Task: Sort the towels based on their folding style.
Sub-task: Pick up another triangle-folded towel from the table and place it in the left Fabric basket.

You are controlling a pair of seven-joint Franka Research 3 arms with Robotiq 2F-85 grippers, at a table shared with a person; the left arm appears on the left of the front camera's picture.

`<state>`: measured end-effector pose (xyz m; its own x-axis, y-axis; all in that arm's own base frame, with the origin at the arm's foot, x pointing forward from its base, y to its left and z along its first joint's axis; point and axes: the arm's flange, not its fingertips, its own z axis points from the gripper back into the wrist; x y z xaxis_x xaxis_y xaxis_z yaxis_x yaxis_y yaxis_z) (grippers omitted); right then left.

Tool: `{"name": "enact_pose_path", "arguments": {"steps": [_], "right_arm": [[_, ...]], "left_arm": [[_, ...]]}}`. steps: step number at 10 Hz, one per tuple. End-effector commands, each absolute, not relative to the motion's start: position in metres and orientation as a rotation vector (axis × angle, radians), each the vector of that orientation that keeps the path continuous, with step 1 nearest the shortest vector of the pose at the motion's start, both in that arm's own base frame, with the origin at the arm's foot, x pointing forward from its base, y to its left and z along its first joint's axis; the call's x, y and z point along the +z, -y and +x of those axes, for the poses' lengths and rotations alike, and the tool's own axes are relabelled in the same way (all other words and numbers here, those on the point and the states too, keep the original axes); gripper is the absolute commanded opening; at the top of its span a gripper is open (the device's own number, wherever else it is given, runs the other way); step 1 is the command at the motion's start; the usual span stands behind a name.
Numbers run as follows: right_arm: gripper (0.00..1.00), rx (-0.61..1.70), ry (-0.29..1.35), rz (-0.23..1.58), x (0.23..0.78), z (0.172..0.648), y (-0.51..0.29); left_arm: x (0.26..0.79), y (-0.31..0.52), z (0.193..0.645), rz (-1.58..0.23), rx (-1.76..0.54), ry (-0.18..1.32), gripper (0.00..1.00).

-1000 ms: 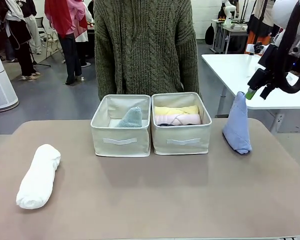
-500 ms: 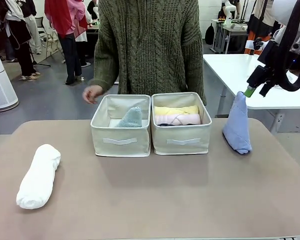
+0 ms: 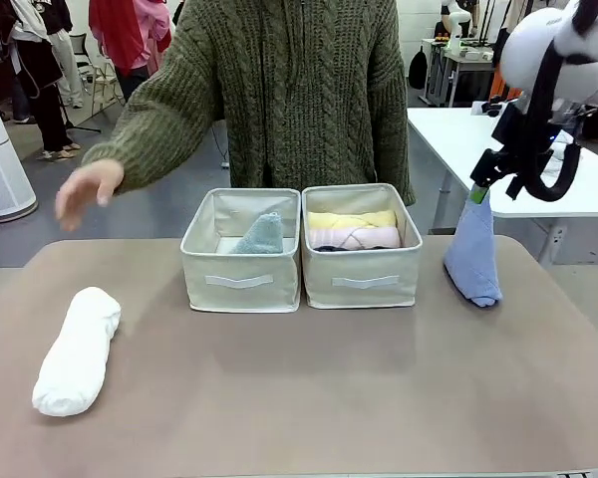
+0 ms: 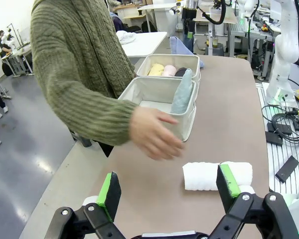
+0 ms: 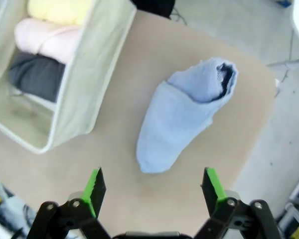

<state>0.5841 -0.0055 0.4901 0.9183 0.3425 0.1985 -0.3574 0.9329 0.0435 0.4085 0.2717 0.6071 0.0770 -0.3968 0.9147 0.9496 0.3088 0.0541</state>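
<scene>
The table (image 3: 309, 398) has a person's hand (image 3: 85, 189) stretched out at its far left side. The left bin (image 3: 241, 282) holds the mint cone (image 3: 260, 236); the right bin (image 3: 361, 282) holds the yellow roll (image 3: 351, 219), pink roll (image 3: 354, 238) and dark grey roll (image 5: 36, 75). The white roll (image 3: 77, 351) lies front left, and the light blue cone (image 3: 472, 254) stands right of the bins. The right jaws hang released above that cone; the left jaws, released, face the white roll.

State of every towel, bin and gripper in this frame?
White roll: lying on the table, unsorted.
Light blue cone: upright on the table, unsorted.
Mint green cone: upright in the left bin.
Yellow roll, pink roll, dark grey roll: lying in the right bin.
Left gripper: open, empty.
Right gripper: open, above the light blue cone.
Person's hand: open, empty.
</scene>
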Motion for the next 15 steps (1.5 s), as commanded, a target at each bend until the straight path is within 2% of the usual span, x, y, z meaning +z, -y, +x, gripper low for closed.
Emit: {"name": "enact_pose_path", "arguments": {"steps": [1,4,7,13,14,15], "right_arm": [[1.00,0.320,0.204,-0.007,0.486,0.602,-0.002],[1.00,0.270,0.203,-0.037,0.470,0.633,0.005],[1.00,0.270,0.164,0.023,0.455,0.661,0.016],[1.00,0.315,0.067,0.132,0.442,0.671,0.022],[0.40,0.317,0.053,0.133,0.442,0.671,0.022],[0.40,0.319,0.038,0.149,0.442,0.670,0.022]], "left_arm": [[0.608,-0.272,0.407,-0.682,-1.136,1.031,1.00],[0.608,-0.272,0.407,-0.682,-1.136,1.031,1.00],[0.608,-0.272,0.407,-0.682,-1.136,1.031,1.00],[0.608,-0.272,0.407,-0.682,-1.136,1.031,1.00],[0.608,-0.272,0.407,-0.682,-1.136,1.031,1.00],[0.608,-0.272,0.407,-0.682,-1.136,1.031,1.00]]}}
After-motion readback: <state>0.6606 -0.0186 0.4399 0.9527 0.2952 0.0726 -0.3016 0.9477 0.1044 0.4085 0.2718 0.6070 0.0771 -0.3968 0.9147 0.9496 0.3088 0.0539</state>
